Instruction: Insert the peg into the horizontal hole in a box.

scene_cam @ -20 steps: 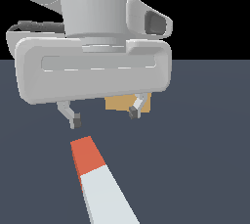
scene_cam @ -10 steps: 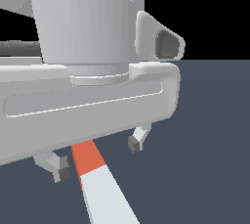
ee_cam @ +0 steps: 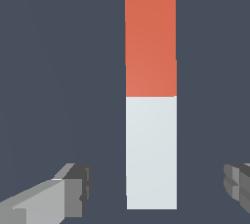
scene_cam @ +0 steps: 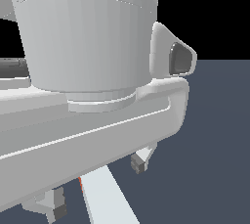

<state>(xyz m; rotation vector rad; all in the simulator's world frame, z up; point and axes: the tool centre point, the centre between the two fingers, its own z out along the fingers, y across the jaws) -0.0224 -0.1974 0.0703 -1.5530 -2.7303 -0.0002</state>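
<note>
In the wrist view, starting at about eight o'clock, one finger [ee_cam: 63,193] of the gripper [ee_cam: 151,189] shows as a grey wedge, and the other sits at about four o'clock at the frame's edge; the jaws stand wide apart and hold nothing. Between them, well clear of both pads, lies the peg [ee_cam: 151,120] flat on the dark floor [ee_cam: 58,71], its pale end nearest the fingers and its red-orange end pointing to twelve o'clock. The fingers bracket only the last stretch of the pale part, so my worry is a grasp taken too near that end: the long red-tipped length would then hang out as a lever and could droop or twist in the pads, spoiling alignment with the hole. The peg also sits closer to the eight o'clock finger than the other, so uneven closing might nudge or skew it before both pads bite. In the exterior view the arm's big grey hand fills most of the frame; at six o'clock the peg [scene_cam: 110,198] shows below it. Neither the box nor its hole is visible in either view, hidden or out of frame, so I cannot tell where they lie.
</note>
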